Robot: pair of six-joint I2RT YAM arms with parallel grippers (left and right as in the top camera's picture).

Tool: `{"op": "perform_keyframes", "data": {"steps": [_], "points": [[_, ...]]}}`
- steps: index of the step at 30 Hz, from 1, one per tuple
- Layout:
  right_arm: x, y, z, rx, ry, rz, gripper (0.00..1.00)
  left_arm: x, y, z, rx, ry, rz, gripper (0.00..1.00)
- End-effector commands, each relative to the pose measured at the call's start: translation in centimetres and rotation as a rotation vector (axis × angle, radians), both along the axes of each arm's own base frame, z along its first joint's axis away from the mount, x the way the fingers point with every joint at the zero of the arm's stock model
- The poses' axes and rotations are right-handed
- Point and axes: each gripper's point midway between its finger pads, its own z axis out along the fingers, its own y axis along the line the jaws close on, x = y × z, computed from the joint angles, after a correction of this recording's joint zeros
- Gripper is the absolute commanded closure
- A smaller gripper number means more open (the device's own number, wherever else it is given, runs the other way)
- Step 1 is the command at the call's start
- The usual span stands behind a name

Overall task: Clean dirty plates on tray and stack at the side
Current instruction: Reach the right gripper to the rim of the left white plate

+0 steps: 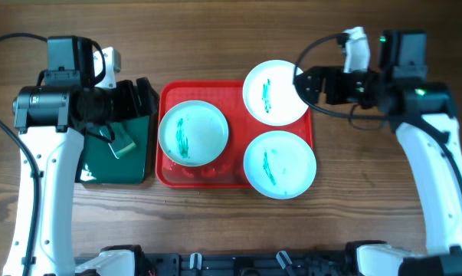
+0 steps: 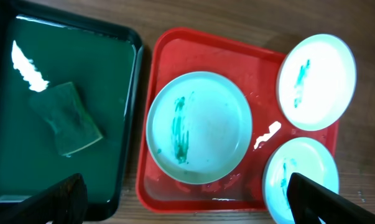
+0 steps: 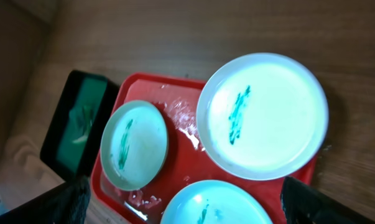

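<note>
Three dirty plates with green smears lie on the red tray (image 1: 166, 170): one at the left (image 1: 193, 133), one at the back right (image 1: 275, 92) and one at the front right (image 1: 280, 164); both right plates overhang the rim. My left gripper (image 1: 145, 96) is open and empty over the dark green tray. My right gripper (image 1: 303, 83) is open and empty, above the back right plate's right edge. The left wrist view shows the tray (image 2: 168, 50) and the plates (image 2: 199, 127) (image 2: 316, 81) (image 2: 299, 174) between open jaws (image 2: 187, 199). The right wrist view shows them (image 3: 262, 115) (image 3: 135, 144) (image 3: 215, 205) beyond open jaws (image 3: 187, 199).
A smaller dark green tray (image 1: 100, 165) lies left of the red tray, with a green sponge (image 1: 123, 144) on it; both show in the left wrist view, tray (image 2: 106, 74) and sponge (image 2: 68, 119). Bare wood table lies right of the red tray.
</note>
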Motion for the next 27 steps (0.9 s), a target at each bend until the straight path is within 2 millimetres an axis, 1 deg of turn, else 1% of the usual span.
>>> {"op": "perform_keyframes", "data": {"steps": [1,3,4,5,6,7,8,9,10,12,14,15,17,18,20,21,22,23,27], "points": [[1.3,3.1,-2.4,-0.071,0.066,0.022,0.12,1.1,-0.8,1.3,-0.032,-0.062,-0.032,0.0],[1.7,4.7,-3.6,-0.118,0.095,0.045,0.14,1.5,-0.3,1.2,-0.007,-0.072,-0.01,0.0],[2.0,6.0,-4.4,-0.138,0.119,0.057,0.16,1.7,0.8,1.0,0.028,-0.063,0.065,0.0],[2.2,7.2,-5.1,-0.156,0.139,0.075,0.18,1.7,2.6,0.8,0.075,-0.046,0.192,0.0],[2.4,8.8,-6.2,-0.17,0.161,0.102,0.24,1.4,4.4,0.6,0.125,-0.031,0.324,0.0],[2.4,9.9,-7.1,-0.173,0.184,0.111,0.3,1.1,5.7,0.4,0.168,-0.018,0.411,0.0],[2.3,11.0,-8.3,-0.18,0.205,0.119,0.4,0.6,6.7,0.3,0.198,-0.005,0.475,0.0],[2.3,11.7,-9.6,-0.2,0.222,0.125,0.45,0.4,7.0,0.0,0.212,0.009,0.496,0.0],[2.1,12.3,-10.6,-0.217,0.239,0.131,0.47,0.2,7.2,-0.2,0.22,0.02,0.511,0.0],[1.7,13.6,-13.3,-0.26,0.273,0.15,0.47,0.2,7.5,-1.1,0.236,0.056,0.515,0.0],[1.2,15.2,-15.8,-0.279,0.299,0.187,0.48,0.3,7.6,-2.6,0.251,0.104,0.513,0.0],[1.0,15.6,-16.5,-0.284,0.306,0.196,0.49,0.3,7.7,-3.1,0.255,0.123,0.512,0.0],[0.5,16.7,-19.0,-0.306,0.339,0.215,0.53,0.2,7.7,-4.9,0.271,0.189,0.503,0.0],[0.4,16.6,-20.0,-0.329,0.357,0.193,0.57,0.2,7.7,-5.6,0.277,0.212,0.5,0.0],[0.3,16.4,-21.3,-0.364,0.367,0.185,0.61,0.4,7.7,-6.4,0.282,0.235,0.497,0.0],[0.3,16.5,-21.8,-0.366,0.375,0.183,0.62,0.4,7.7,-6.6,0.283,0.24,0.496,0.0],[0.3,16.5,-22.3,-0.366,0.387,0.175,0.66,0.5,7.7,-6.8,0.284,0.244,0.495,0.0],[0.3,16.5,-22.4,-0.365,0.387,0.173,0.7,0.6,7.7,-6.8,0.285,0.245,0.496,0.0],[0.4,16.7,-23.0,-0.357,0.389,0.142,0.78,0.9,7.9,-6.8,0.281,0.233,0.503,0.0]]}}
